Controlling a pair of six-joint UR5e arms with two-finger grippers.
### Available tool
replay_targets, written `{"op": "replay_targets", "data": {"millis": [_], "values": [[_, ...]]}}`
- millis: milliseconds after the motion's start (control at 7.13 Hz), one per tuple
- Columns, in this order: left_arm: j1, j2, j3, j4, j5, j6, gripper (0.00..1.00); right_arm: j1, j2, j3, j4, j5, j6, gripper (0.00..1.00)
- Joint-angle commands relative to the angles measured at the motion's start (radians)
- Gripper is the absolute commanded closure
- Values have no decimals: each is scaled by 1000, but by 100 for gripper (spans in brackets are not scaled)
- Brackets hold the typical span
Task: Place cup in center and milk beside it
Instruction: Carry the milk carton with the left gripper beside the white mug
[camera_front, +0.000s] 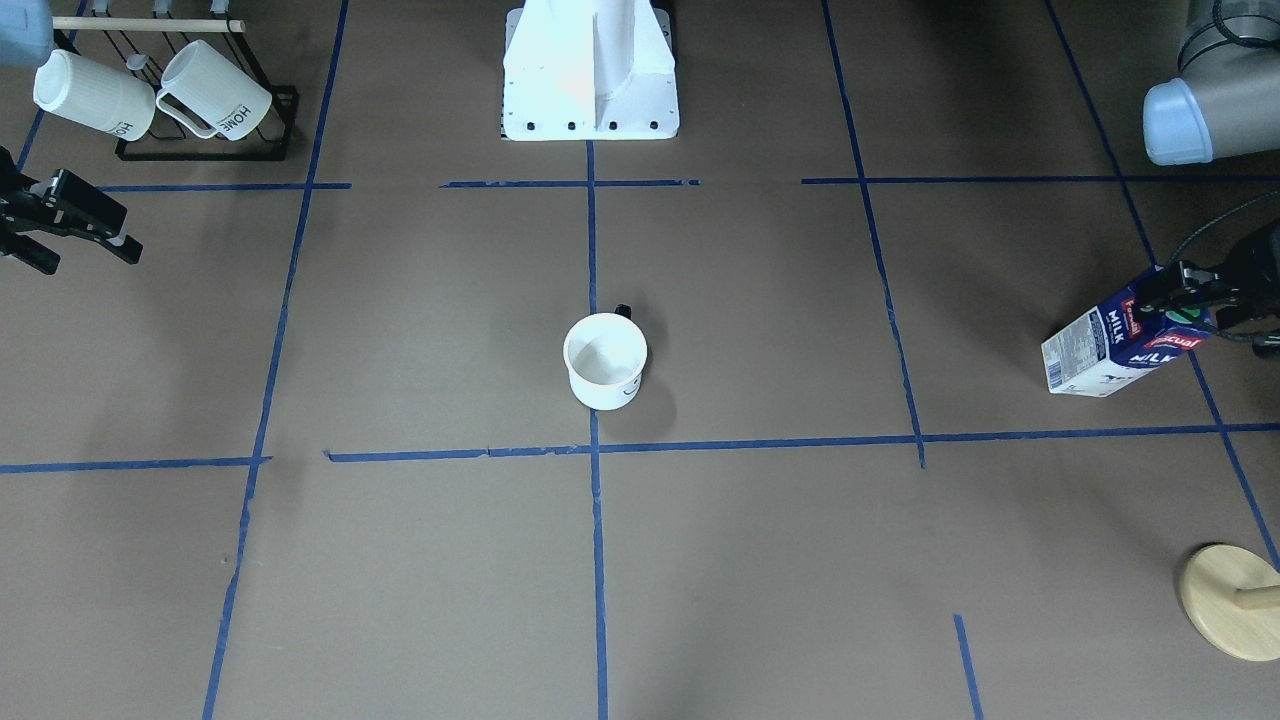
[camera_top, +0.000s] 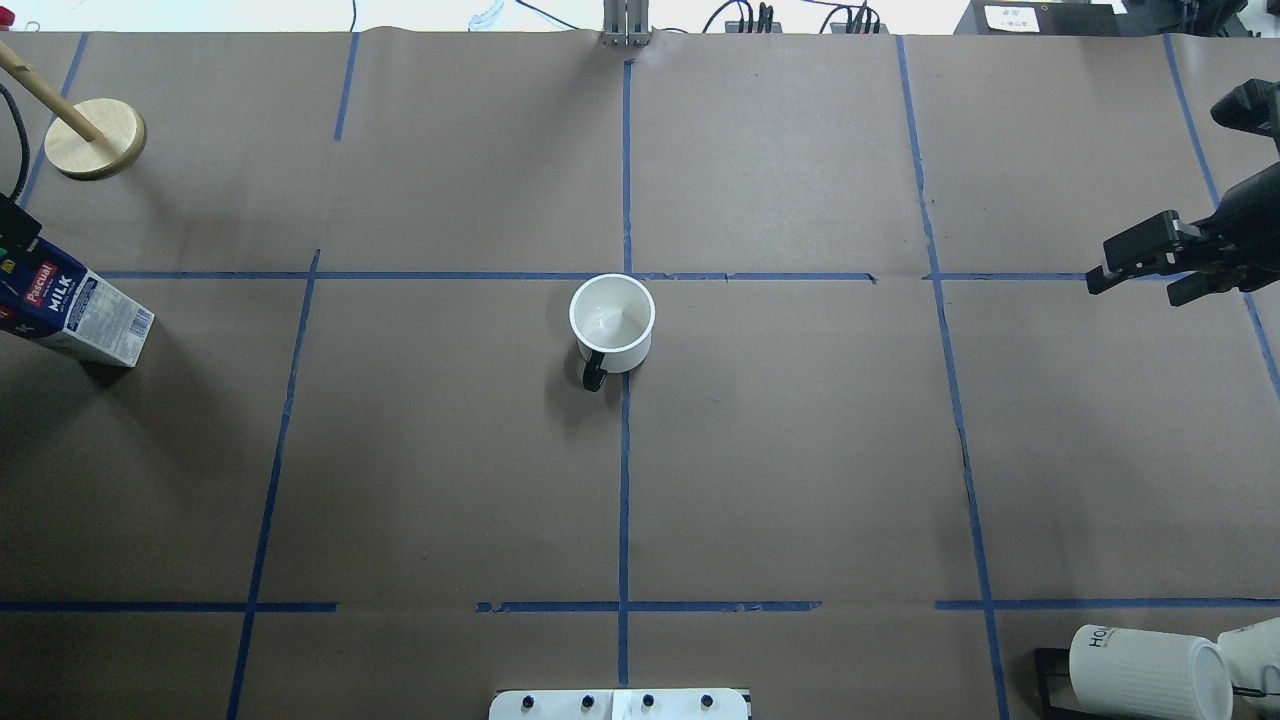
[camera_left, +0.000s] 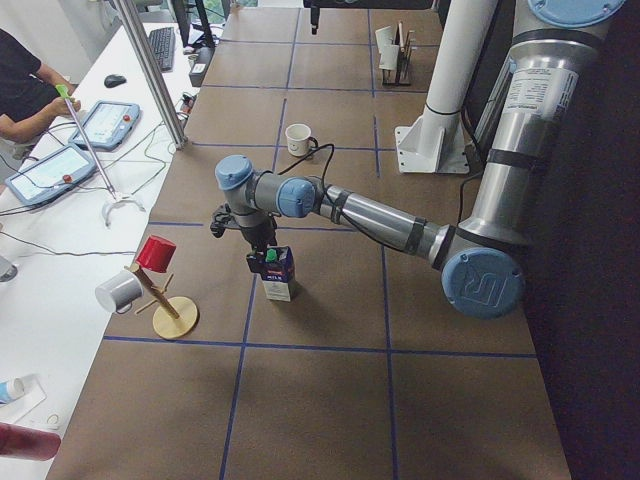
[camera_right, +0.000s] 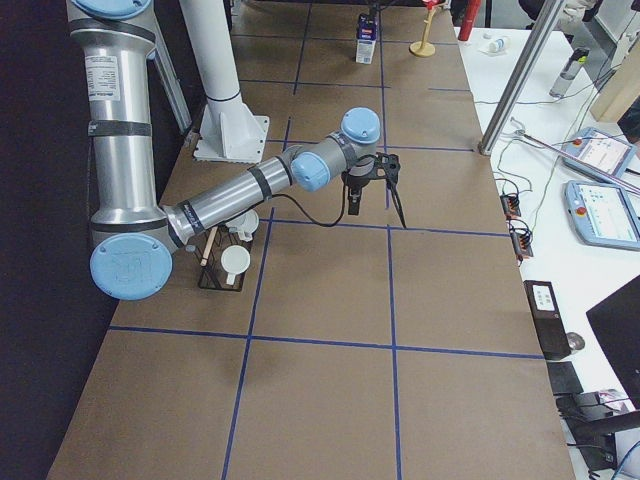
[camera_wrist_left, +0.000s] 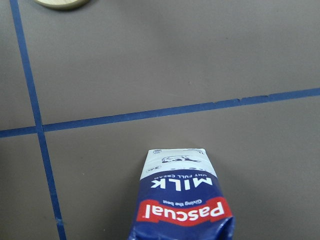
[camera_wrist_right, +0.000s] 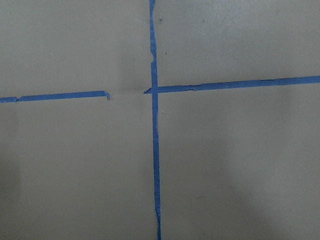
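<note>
So the left fingers (camera_front: 1178, 297) are sitting right at the gable top of the milk (camera_front: 1120, 345), one on each side of it. Honestly I can't tell whether they're squeezing it or just straddling it. It's one glossy blue-and-white carton with a red band and a green round cap, and it's standing on the brown paper counter (camera_top: 800, 450) directly below those fingers. The left arm is reaching out long and low across the counter, with its wrist pointing straight down.

The cup (camera_top: 612, 322) is sitting well apart from both sets of fingers, roughly between them. It's a smooth white mug, upright, with its black handle pointing back toward the robot. It's resting on the middle blue tape line just on the robot's side of the center (camera_top: 625, 276).

The right fingers (camera_top: 1135, 283) are hanging spread wide with nothing in them, above a tape crossing out at that end.

Counting up: one cup, one carton and two white mugs (camera_front: 95, 95) lying tilted on a black wire rack (camera_front: 205, 150) near the right fingers. There's also a round wooden stand (camera_front: 1230, 600) near the left ones.
</note>
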Motion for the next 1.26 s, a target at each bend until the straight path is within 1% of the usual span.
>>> {"op": "replay_targets", "data": {"millis": [0,280,421,561,701,841,981,1121], "values": [[25,3,1,0,-3,-3,13,0,0,-1,0,0,0,0],[27,3,-14,3,-5,-7,93,0,0,-1,0,1,2,0],[25,7,-76,15,-5,-29,100,0,0,-1,0,1,2,0],[27,1,-215,64,-11,-140,100,-2,0,0,0,4,3,0],[68,-28,-347,113,-44,-354,100,-2,1,2,0,6,3,0],[166,-55,-462,138,-42,-558,100,-2,1,0,0,6,3,0],[290,-135,-492,148,-33,-765,100,0,1,0,0,6,2,0],[470,-261,-462,159,54,-999,100,-2,1,0,0,6,2,0]]}}
